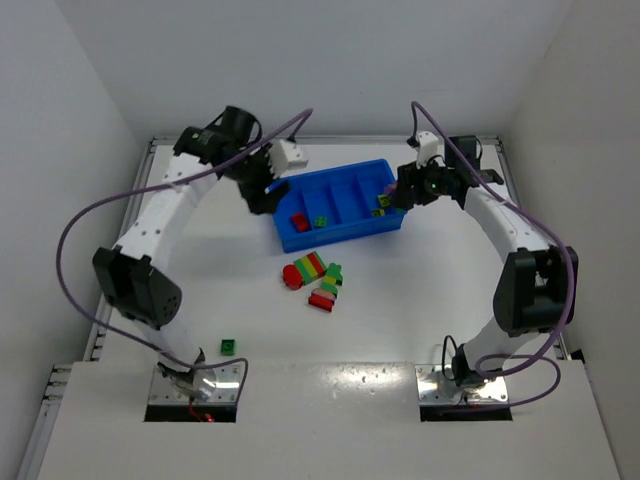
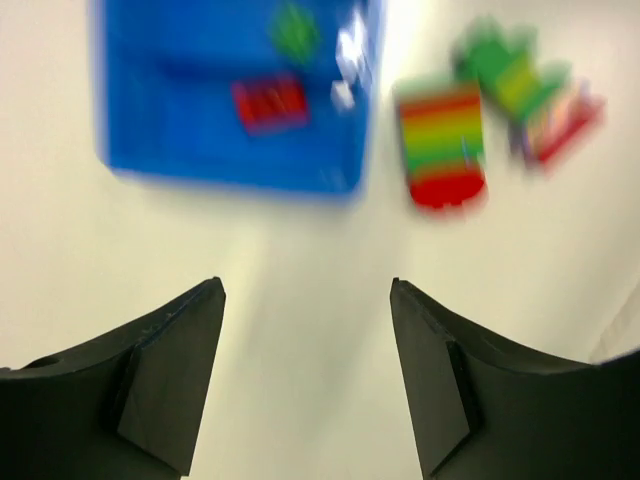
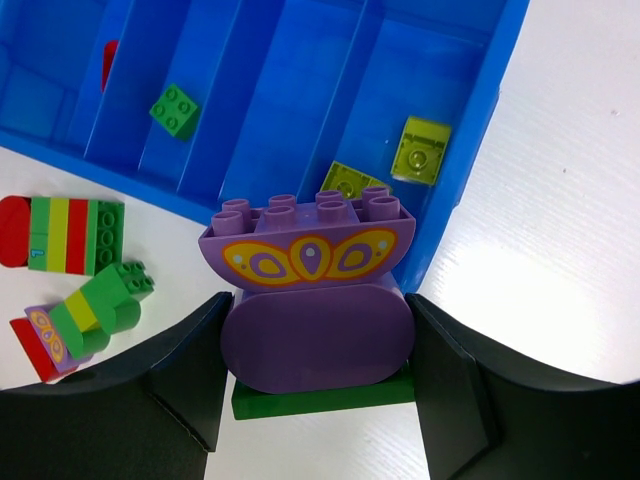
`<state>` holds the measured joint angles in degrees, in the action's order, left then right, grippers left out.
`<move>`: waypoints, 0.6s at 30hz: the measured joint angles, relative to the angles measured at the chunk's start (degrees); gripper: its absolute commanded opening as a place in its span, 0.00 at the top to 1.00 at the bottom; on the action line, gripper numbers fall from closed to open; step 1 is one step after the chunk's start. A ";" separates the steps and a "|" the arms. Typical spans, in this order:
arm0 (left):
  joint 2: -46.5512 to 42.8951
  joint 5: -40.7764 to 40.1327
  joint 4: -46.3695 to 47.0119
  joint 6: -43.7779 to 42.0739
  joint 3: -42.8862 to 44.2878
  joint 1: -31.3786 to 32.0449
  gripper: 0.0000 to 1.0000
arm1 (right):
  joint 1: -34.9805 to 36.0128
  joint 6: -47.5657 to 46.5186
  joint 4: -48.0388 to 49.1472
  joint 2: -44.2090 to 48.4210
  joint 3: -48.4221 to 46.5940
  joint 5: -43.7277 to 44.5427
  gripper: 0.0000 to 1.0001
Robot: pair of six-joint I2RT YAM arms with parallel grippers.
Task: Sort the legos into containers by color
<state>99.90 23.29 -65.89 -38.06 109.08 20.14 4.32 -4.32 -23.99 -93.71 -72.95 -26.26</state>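
Observation:
My right gripper point(image 3: 315, 300) is shut on a purple lego stack point(image 3: 315, 335) with a butterfly-print brick on top and a green plate beneath. It hangs at the right end of the blue tray point(image 3: 487, 135). The containers hold a red brick point(image 1: 299, 222), a green brick point(image 3: 173, 109) and two yellow bricks point(image 3: 420, 150). My left gripper point(image 2: 305, 285) is open and empty over bare table, left of the tray point(image 1: 340, 240). In front of the tray lie a striped stack with a red round end point(image 1: 305, 270) and a second mixed stack point(image 1: 327, 287).
A lone green brick point(image 1: 229, 346) lies near the left arm's base. White walls close in the table on the left, back and right. The left wrist view is blurred.

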 measured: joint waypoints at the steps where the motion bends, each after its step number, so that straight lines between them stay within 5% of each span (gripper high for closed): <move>1: -2.99 -0.81 -1.81 -2.38 -4.68 -0.98 0.27 | 0.00 0.00 -0.02 0.00 0.33 -0.07 0.92; 11: -15.54 -6.56 -6.05 -15.85 -40.65 -2.05 0.28 | 0.44 -0.68 -0.66 2.16 2.27 -0.33 0.92; 18: -25.66 -9.97 -6.16 -17.35 -49.57 3.15 0.33 | 0.44 -1.62 -1.16 7.74 5.29 -0.04 0.92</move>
<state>74.24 13.32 -72.05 -55.42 59.51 23.29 4.75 -5.93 -25.15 -85.97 -67.66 -26.30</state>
